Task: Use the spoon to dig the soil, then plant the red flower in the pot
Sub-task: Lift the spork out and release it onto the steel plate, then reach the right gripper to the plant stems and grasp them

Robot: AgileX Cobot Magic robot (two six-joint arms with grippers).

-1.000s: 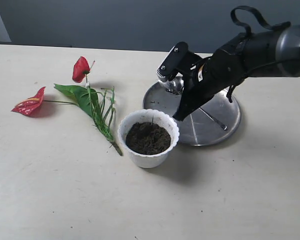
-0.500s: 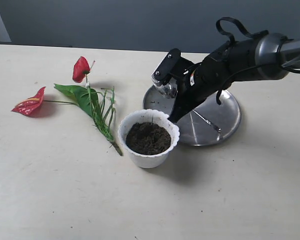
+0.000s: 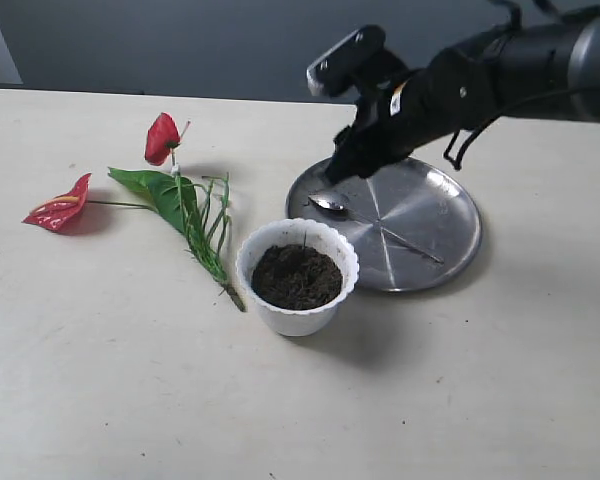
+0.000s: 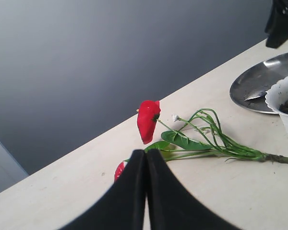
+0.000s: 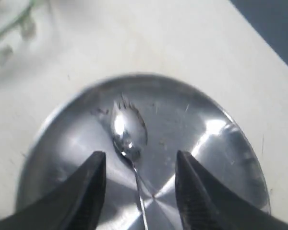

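The spoon point(image 3: 330, 205) lies on the round steel plate point(image 3: 450, 215), its bowl toward the pot and its handle running across the plate. My right gripper point(image 3: 338, 172) hangs open above the spoon's bowl, holding nothing. In the right wrist view the spoon point(image 5: 129, 132) lies between and just beyond the spread fingers point(image 5: 93, 179). The white pot point(image 3: 292, 322) holds dark soil point(image 3: 296, 276). The red flower point(image 3: 162, 138) lies flat on the table left of the pot. My left gripper point(image 4: 145, 158) is shut and empty, with the red flower point(image 4: 148, 120) beyond it.
The steel plate point(image 5: 221, 143) sits just behind and to the right of the pot, nearly touching it. The flower's stem end point(image 3: 232, 293) lies close to the pot's left side. The pot's scalloped rim point(image 4: 284, 91) is at the edge of the left wrist view.
My right gripper has risen and drawn back from beside the pot's rim to a spot above the plate. The spoon's bowl, held up before, now lies on the plate.
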